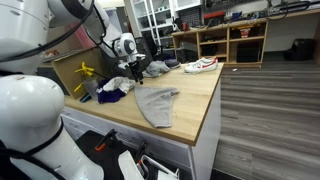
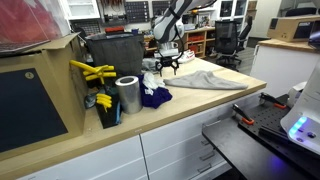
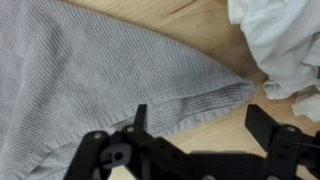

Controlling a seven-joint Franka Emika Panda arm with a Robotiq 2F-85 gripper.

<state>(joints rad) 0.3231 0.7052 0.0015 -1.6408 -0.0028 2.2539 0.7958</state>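
Observation:
A grey knitted garment [image 3: 90, 70] lies spread on the wooden table top [image 1: 200, 95], seen in both exterior views [image 2: 205, 80]. My gripper [image 3: 200, 122] hangs open just above the garment's ribbed hem corner [image 3: 215, 97], with nothing between its fingers. One finger [image 3: 140, 118] is over the grey cloth, the other [image 3: 262, 120] over bare wood. In the exterior views the gripper [image 1: 136, 68] [image 2: 167, 66] hovers over the table near a pile of clothes. A white cloth [image 3: 280, 40] lies right beside the hem corner.
A heap of white and dark blue clothes [image 2: 155, 92] sits near a metal can [image 2: 127, 95] and a dark bin [image 2: 115, 50]. Yellow-handled tools [image 2: 92, 72] rest by a cardboard box. Shelves [image 1: 230, 40] and office chairs [image 2: 228, 40] stand behind.

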